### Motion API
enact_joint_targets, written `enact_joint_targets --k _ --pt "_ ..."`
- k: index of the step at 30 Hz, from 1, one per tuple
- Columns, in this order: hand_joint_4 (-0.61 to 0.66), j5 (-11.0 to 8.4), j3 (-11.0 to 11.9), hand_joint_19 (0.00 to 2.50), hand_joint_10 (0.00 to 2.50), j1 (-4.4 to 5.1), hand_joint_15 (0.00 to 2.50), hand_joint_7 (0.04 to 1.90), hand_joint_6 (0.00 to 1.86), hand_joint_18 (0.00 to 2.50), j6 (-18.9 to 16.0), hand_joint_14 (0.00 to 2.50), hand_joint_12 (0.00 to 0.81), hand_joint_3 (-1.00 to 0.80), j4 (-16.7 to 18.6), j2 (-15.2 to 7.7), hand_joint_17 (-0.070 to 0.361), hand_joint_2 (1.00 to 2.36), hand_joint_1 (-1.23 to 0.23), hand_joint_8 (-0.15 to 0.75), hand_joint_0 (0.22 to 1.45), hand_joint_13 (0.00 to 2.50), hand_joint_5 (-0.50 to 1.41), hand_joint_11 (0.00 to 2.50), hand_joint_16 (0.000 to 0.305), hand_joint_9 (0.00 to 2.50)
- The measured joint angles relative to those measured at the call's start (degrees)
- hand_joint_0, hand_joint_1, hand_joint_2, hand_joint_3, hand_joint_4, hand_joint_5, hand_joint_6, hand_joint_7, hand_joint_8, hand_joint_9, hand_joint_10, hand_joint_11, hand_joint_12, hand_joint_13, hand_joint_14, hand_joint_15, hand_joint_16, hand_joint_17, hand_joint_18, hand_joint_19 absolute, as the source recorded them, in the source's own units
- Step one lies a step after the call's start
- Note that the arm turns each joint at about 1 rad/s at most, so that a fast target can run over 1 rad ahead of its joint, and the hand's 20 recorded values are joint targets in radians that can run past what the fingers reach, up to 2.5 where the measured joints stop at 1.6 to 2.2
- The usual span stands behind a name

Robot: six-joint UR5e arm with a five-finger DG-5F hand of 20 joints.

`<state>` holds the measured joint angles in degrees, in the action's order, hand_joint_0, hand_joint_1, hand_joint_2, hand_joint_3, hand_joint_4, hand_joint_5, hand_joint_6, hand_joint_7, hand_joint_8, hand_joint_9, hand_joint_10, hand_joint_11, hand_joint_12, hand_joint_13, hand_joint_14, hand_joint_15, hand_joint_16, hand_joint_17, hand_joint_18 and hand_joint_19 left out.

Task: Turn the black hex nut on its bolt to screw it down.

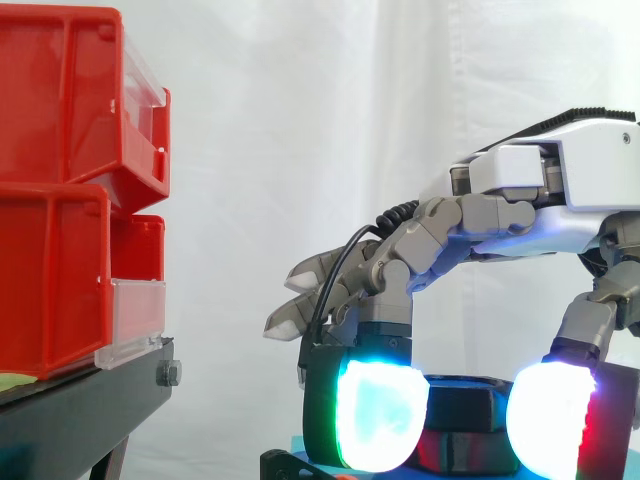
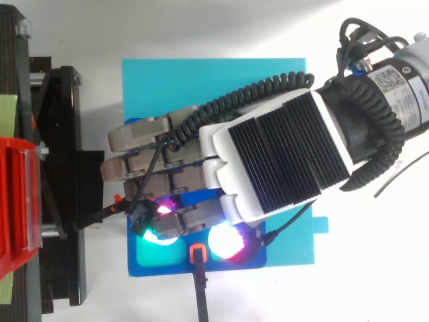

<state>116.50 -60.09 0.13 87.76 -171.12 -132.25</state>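
— What are the fingers doing?
— Curled down, glowing tips pinching the black hex nut from both sides, with the hand arched over it.
— Where's the nut?
— Low on a blue plate, well right of the red bins.

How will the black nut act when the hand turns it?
Probably stiff: the nut looks thick and blocky. The hand's pads flank it, so slipping seems unlikely. It likely won't roll, sitting on the blue base.
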Motion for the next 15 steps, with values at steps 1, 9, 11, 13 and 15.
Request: enact_joint_targets --k 1,9,11,13,15 --pt "0.19 0.03 0.00 0.17 0.01 -0.03 0.00 0.66 0.73 0.07 0.00 0.00 0.123 -0.49 0.00 0.00 0.032 1.00 -0.64 0.235 0.53 0.32 -0.19 0.36 0.014 0.55" --pt "0.16 0.41 0.05 0.18 0.01 -0.26 0.01 0.71 0.71 0.06 0.03 0.00 0.114 -0.32 0.00 0.00 0.028 1.01 -0.66 0.227 0.59 0.32 -0.19 0.37 0.013 0.55" --pt "0.17 0.55 0.05 0.17 0.01 -0.36 0.01 0.72 0.71 0.06 0.01 0.00 0.113 -0.29 -0.01 0.00 0.028 1.01 -0.67 0.228 0.60 0.32 -0.19 0.37 0.012 0.55" --pt "0.16 0.77 0.05 0.17 0.01 -0.47 0.00 0.71 0.71 0.07 0.00 0.00 0.111 -0.26 -0.04 -0.01 0.028 1.01 -0.69 0.227 0.62 0.32 -0.19 0.36 0.012 0.55" --pt "0.16 0.99 0.05 0.17 0.01 -0.57 0.00 0.70 0.72 0.07 0.00 0.00 0.110 -0.25 -0.06 -0.01 0.028 1.01 -0.69 0.227 0.63 0.32 -0.19 0.36 0.012 0.55"
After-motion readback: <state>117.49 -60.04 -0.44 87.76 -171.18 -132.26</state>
